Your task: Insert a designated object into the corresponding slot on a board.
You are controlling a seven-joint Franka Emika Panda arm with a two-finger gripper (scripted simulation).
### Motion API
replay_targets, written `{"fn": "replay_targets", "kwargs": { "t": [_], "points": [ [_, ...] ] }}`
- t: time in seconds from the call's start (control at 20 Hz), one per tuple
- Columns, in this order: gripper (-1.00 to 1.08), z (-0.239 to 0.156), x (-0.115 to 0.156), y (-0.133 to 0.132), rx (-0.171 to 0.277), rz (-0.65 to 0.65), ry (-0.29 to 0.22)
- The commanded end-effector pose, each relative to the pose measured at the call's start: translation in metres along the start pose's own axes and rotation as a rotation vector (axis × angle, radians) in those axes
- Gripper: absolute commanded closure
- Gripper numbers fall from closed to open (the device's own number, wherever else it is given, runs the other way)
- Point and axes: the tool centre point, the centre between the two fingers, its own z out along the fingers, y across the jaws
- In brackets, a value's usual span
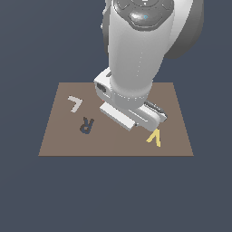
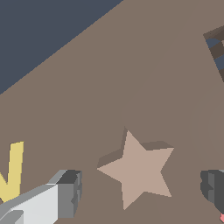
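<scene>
The tan star point(image 2: 139, 169) lies flat on the brown board point(image 2: 153, 65). My gripper point(image 2: 142, 191) is open, low over the board. Its two dark fingertips point(image 2: 70, 190) stand on either side of the star and apart from it. At the wrist picture's edge only a corner of the slot point(image 2: 217, 48) shows, a recess with a dark navy floor. In the exterior view the arm's white wrist housing point(image 1: 131, 113) hangs over the middle of the board point(image 1: 59, 140) and hides the star and the fingers.
A yellow V point(image 1: 154, 137) lies near the board's front edge on the exterior view's right, close to one finger in the wrist view as the yellow V point(image 2: 11, 175). A dark R point(image 1: 86, 125) and a grey L point(image 1: 74, 103) lie toward the left. A pink sliver point(image 2: 222, 217) shows by the other finger.
</scene>
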Motion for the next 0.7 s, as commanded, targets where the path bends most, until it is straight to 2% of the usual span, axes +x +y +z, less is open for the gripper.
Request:
{"fn": "replay_targets", "kwargs": {
  "t": [0.0,0.65],
  "points": [
    [-0.92,0.004,0.001,-0.002,0.002,0.027,0.001],
    [-0.92,0.023,0.002,-0.003,0.003,0.045,0.001]
  ]
}}
